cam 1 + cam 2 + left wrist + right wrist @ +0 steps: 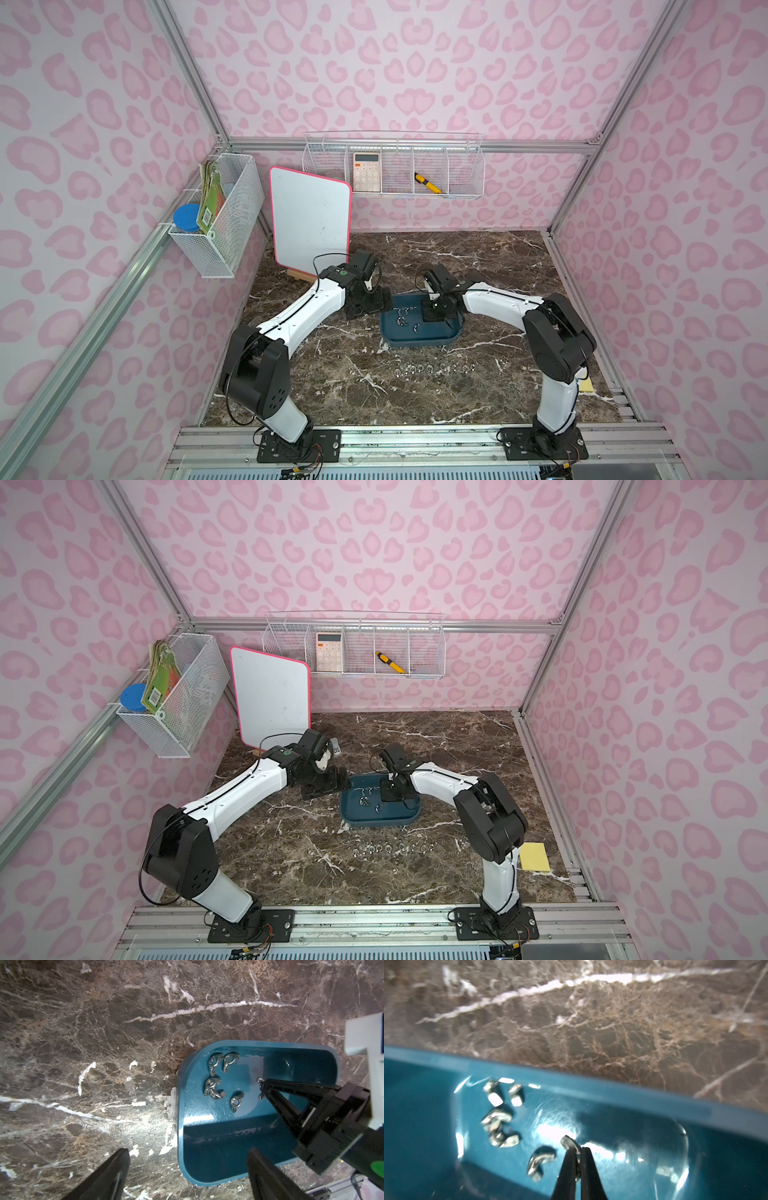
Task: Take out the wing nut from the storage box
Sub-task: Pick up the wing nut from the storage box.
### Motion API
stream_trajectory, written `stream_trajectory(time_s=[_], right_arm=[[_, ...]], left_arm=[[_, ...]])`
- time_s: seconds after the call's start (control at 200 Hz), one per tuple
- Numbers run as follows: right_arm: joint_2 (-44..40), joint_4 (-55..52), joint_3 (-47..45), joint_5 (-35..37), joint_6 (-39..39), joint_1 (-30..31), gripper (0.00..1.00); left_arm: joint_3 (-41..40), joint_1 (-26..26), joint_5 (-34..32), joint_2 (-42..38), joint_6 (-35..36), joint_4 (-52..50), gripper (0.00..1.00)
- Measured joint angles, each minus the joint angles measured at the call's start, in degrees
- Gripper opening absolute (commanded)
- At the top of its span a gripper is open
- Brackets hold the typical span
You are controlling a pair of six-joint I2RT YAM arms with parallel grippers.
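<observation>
right gripper [578,1153]: pinched shut on one wing nut [568,1142], low inside the storage box [419,338].
left gripper [188,1151]: wide open, empty, at the box's left end.
box: mid-table; loose nuts [214,1076] left of the tips.
risk: thin edge grip, so the nut may twist out on lifting.

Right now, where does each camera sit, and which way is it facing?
Both top views: high at the front, looking down and back over the table; both arms show.
Left wrist: over the storage box's edge, looking down; its open left claw and the right claw show.
Right wrist: close over the box, looking along its claw, shut on a wing nut.
Shared: both wrist views show the box, loose wing nuts and the right claw.
</observation>
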Motion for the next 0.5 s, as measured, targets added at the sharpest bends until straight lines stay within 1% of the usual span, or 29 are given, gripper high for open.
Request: stream_trajectory(time_s=[0.115, 0.36, 0.5], right_arm=[[-4.2, 2.3, -2.7, 0.1, -0.2, 0.9, 0.02], [-14.5, 7.9, -9.3, 2.2, -0.7, 4.5, 0.01], [-19.8, 11.2, -12.6, 3.5, -1.3, 6.6, 0.02]], left_arm=[[0.5, 0.0, 2.3, -0.6, -1.6, 0.8, 0.81], [1.8, 0.0, 8.5, -1.2, -6.4, 4.6, 0.61], [0.5, 0.0, 13.4, -2.3, -10.6, 8.8, 0.54]])
